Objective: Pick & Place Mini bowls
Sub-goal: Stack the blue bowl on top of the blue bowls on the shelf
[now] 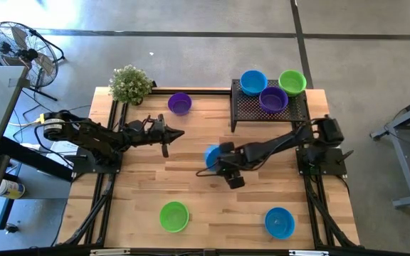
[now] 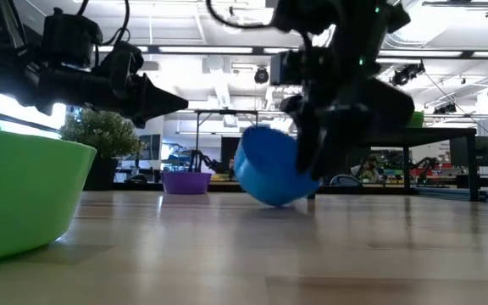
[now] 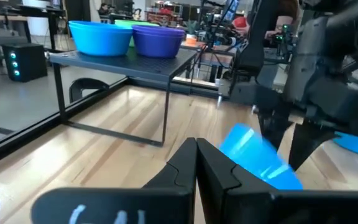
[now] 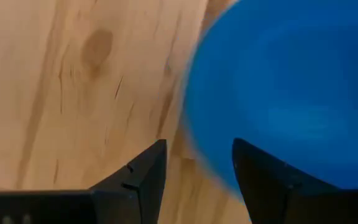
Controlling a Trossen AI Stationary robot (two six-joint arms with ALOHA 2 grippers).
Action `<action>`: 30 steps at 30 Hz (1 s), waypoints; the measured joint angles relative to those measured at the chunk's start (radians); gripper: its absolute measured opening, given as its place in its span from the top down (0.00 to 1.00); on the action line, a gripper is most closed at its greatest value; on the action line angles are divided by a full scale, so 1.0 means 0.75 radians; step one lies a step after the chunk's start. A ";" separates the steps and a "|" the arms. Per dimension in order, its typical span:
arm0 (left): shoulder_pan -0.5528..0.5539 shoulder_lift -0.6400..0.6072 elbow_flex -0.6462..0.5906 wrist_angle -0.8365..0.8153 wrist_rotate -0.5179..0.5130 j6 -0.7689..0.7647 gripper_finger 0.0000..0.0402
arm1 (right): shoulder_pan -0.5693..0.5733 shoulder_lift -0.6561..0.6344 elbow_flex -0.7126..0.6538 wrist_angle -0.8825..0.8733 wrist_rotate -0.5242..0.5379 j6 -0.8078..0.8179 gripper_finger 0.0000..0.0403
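Note:
A blue mini bowl point(image 1: 210, 154) sits tilted at mid-table, its low side near the wood point(image 2: 269, 174), and it looks blurred. My right gripper point(image 1: 218, 161) comes down on it from above, open. The bowl's rim point(image 4: 191, 149) passes through the gap between the fingers. My left gripper point(image 1: 181, 134) is shut and hangs over the table left of this bowl, touching nothing. A purple bowl point(image 1: 180, 103), a green bowl point(image 1: 174, 216) and another blue bowl point(image 1: 279, 222) rest on the table. A blue point(image 1: 253, 82), a purple point(image 1: 273, 99) and a green bowl point(image 1: 292, 82) sit on the stand. My right gripper straddles the tilted blue bowl's rim point(image 4: 194, 158) from above, pointing down. One finger point(image 4: 266, 180) overlaps the bowl and the other point(image 4: 145, 171) stands over bare wood. The fingers are apart, and I cannot tell whether either one touches the bowl.
The black mesh stand point(image 1: 269, 114) fills the far right of the table. A potted plant point(image 1: 130, 84) stands at the far left corner. Bare wood lies between the near green and blue bowls. A fan point(image 1: 20, 46) stands on the floor beyond the table.

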 joint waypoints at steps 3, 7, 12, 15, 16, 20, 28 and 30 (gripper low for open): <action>0.000 0.000 0.000 -0.009 0.000 0.000 1.00 | 0.000 0.050 0.004 0.003 -0.008 -0.024 0.63; 0.000 0.000 0.001 -0.020 -0.001 0.000 1.00 | 0.000 0.065 0.004 0.028 0.029 -0.033 0.72; 0.000 0.000 0.001 -0.024 -0.003 0.000 1.00 | -0.001 0.067 0.003 0.040 0.109 -0.044 0.80; 0.000 0.000 0.001 -0.025 -0.003 0.000 1.00 | 0.000 0.067 0.003 0.042 0.141 -0.060 0.79; 0.000 0.000 0.001 -0.025 -0.004 0.000 1.00 | 0.000 0.065 0.003 0.043 0.149 -0.061 0.78; 0.000 0.000 0.001 -0.030 -0.003 0.000 1.00 | -0.002 0.031 0.002 0.059 0.198 -0.059 0.72; 0.000 0.001 0.001 -0.041 -0.002 0.000 1.00 | -0.077 0.003 0.002 0.318 0.200 -0.178 0.60; 0.000 0.001 0.002 -0.050 -0.002 0.000 1.00 | -0.118 0.011 0.002 0.396 0.163 -0.230 0.58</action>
